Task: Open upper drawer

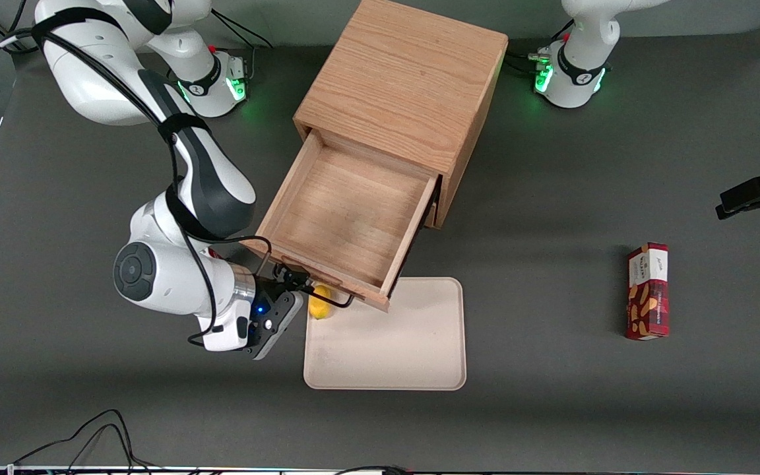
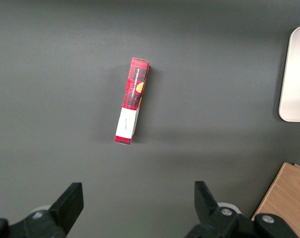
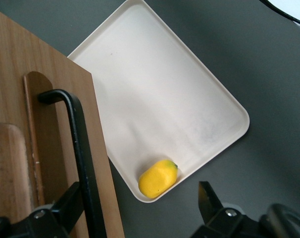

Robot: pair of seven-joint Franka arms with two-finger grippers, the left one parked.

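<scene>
The upper drawer (image 1: 347,211) of the light oak cabinet (image 1: 406,86) stands pulled far out, its shallow wooden box showing nothing inside. Its thin black wire handle (image 1: 344,305) runs along the front panel (image 3: 51,148), over the edge of a tray. My right gripper (image 1: 295,284) is at the handle's end nearer the working arm, level with the drawer front. In the right wrist view the gripper (image 3: 137,201) is open, its fingers (image 3: 207,198) wide apart. The handle (image 3: 83,163) lies just inside one finger and nothing is clamped.
A cream tray (image 1: 406,349) lies on the table in front of the drawer, partly under it, with a small yellow fruit (image 1: 319,305) in its corner by my gripper. A red snack box (image 1: 648,291) lies toward the parked arm's end of the table.
</scene>
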